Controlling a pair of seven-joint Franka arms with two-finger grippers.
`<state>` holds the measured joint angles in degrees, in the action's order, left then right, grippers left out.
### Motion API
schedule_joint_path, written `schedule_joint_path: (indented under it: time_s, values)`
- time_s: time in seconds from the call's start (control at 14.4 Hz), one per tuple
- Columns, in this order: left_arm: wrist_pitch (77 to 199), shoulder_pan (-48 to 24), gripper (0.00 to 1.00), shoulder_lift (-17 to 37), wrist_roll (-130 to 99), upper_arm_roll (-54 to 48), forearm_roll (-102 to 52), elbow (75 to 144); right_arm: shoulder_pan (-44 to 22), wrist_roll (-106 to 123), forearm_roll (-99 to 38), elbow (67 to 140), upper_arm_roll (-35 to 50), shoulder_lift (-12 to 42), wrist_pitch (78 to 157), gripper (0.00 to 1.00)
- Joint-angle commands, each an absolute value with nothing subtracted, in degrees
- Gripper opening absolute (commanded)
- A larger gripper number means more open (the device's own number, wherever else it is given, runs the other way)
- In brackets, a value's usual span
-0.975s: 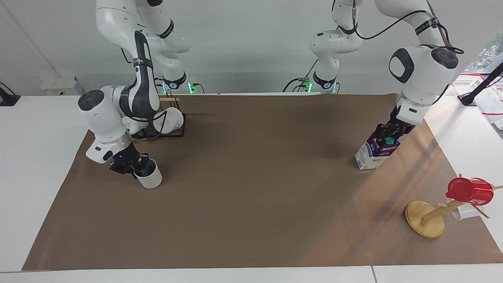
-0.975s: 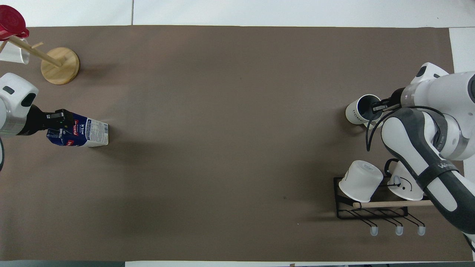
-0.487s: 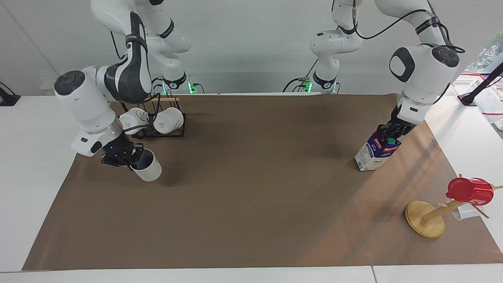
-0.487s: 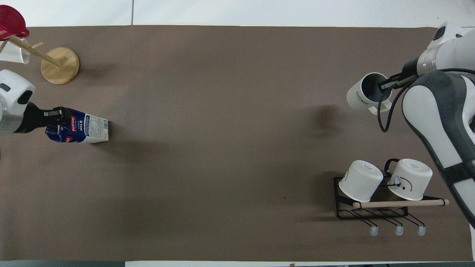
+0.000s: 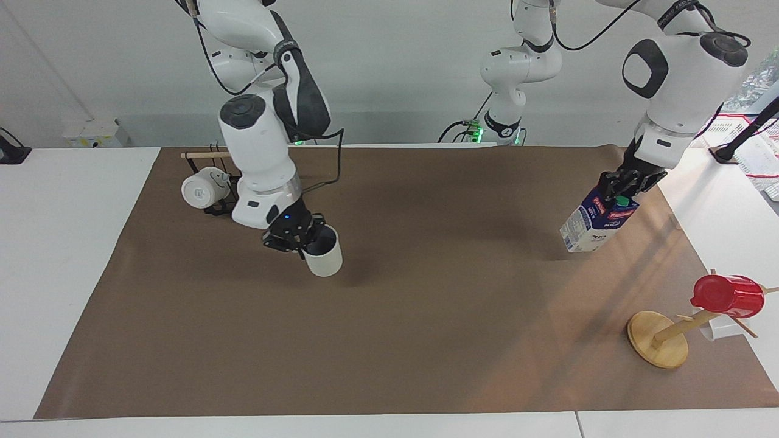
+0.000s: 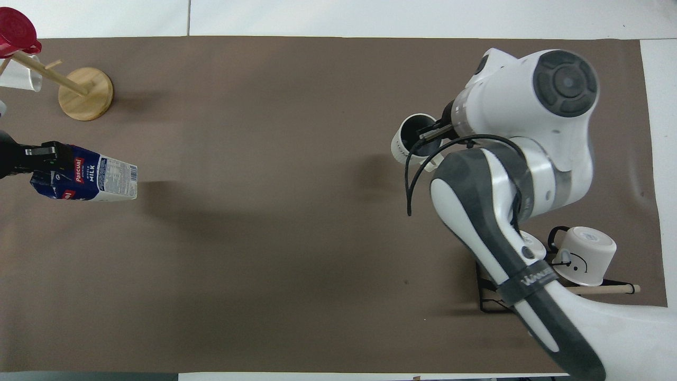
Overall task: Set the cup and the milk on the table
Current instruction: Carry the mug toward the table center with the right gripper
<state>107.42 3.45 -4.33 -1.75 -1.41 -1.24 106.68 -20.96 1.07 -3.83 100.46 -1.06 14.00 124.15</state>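
The off-white cup (image 5: 322,255) with a dark inside hangs tilted in the air over the brown sheet (image 5: 426,316) of the white table (image 5: 61,255). My right gripper (image 5: 302,241) is shut on its rim; in the overhead view the cup (image 6: 408,143) sits at the gripper (image 6: 429,134). The milk carton (image 5: 595,220), blue above and white below with a green cap, hangs tilted above the sheet at the left arm's end. My left gripper (image 5: 616,190) is shut on its top. In the overhead view the milk (image 6: 90,174) hangs from that gripper (image 6: 45,160).
A black wire rack (image 5: 210,204) with two white mugs (image 6: 584,256) stands near the right arm's base. A wooden mug tree (image 5: 660,340) carrying a red cup (image 5: 727,296) stands farther from the robots than the milk, at the left arm's end.
My right arm has lifted the cup and carried it from the right arm's end toward the middle of the sheet. My left arm has lifted the milk off the sheet.
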Motion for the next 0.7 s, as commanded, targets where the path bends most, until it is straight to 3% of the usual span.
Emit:
schedule_joint_path:
  time_s: [0.0,0.28,0.63]
  values:
    - [102.3,3.4,0.0,-3.9,0.2,-1.2,-1.2,102.2,-24.2,-10.2,-0.5,102.3,-1.2,13.9,125.4,0.0]
    - [98.5,3.3,0.0,-4.0,0.9,-1.4,0.9,99.7,-30.3,-29.1,4.5,102.4,-1.2,16.8,125.3,0.0]
    - [98.1,3.1,0.0,-5.0,1.1,-1.5,0.8,101.1,-32.3,-31.1,6.8,106.5,-1.2,17.2,129.4,0.0]
